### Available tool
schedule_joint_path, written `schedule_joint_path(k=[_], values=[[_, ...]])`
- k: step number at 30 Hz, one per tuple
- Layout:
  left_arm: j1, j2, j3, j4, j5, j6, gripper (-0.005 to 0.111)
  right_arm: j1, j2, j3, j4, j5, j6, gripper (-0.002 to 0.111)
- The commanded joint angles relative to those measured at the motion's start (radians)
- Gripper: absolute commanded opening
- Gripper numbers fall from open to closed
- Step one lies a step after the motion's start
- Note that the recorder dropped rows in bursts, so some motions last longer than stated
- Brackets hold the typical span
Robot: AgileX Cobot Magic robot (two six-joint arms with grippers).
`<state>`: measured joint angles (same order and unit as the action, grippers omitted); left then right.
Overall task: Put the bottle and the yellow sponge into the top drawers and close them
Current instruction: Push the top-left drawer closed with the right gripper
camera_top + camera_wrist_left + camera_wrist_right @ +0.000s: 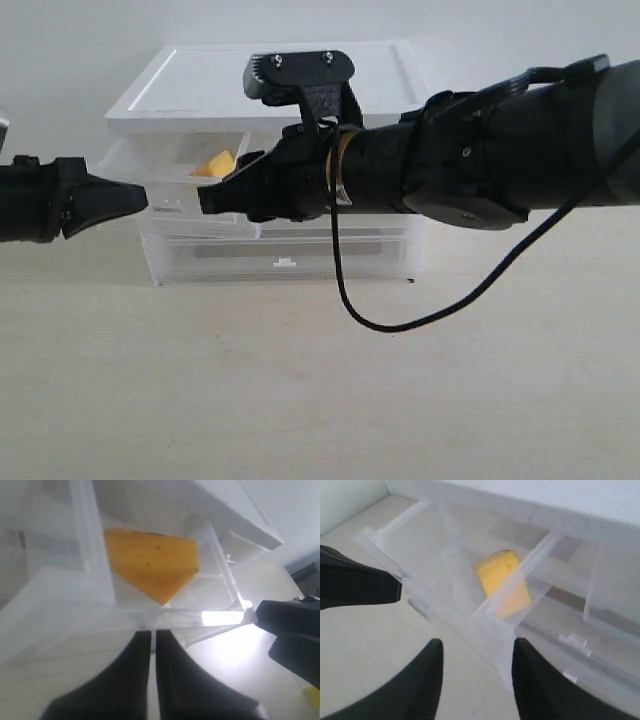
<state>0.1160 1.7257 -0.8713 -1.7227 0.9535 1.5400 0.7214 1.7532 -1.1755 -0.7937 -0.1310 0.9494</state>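
The yellow sponge (216, 164) lies inside the left top drawer (160, 168), which stands pulled out of the white-topped cabinet (280, 85). My left gripper (140, 197) is shut, its tips against the drawer's front wall (100, 617), with the sponge (150, 562) just behind. My right gripper (207, 198) reaches across and is open in front of the same drawer; the drawer's front corner (495, 630) sits between its fingers, the sponge (502, 580) beyond. The bottle is out of view. My right arm hides the right top drawer in the exterior view.
Two full-width clear drawers (285, 255) sit shut below the top ones. A black cable (400, 322) hangs from my right arm over the beige tabletop (300, 400). In the right wrist view, the left gripper's tip (365, 585) shows beside the drawer.
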Motion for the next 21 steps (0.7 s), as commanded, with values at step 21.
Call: schedule_joint_path(k=[21], values=[[-0.036, 0.015, -0.142, 0.117, -0.136, -0.153, 0.004, 0.003, 0.156, -0.118, -0.001, 0.014, 0.046, 0.039]])
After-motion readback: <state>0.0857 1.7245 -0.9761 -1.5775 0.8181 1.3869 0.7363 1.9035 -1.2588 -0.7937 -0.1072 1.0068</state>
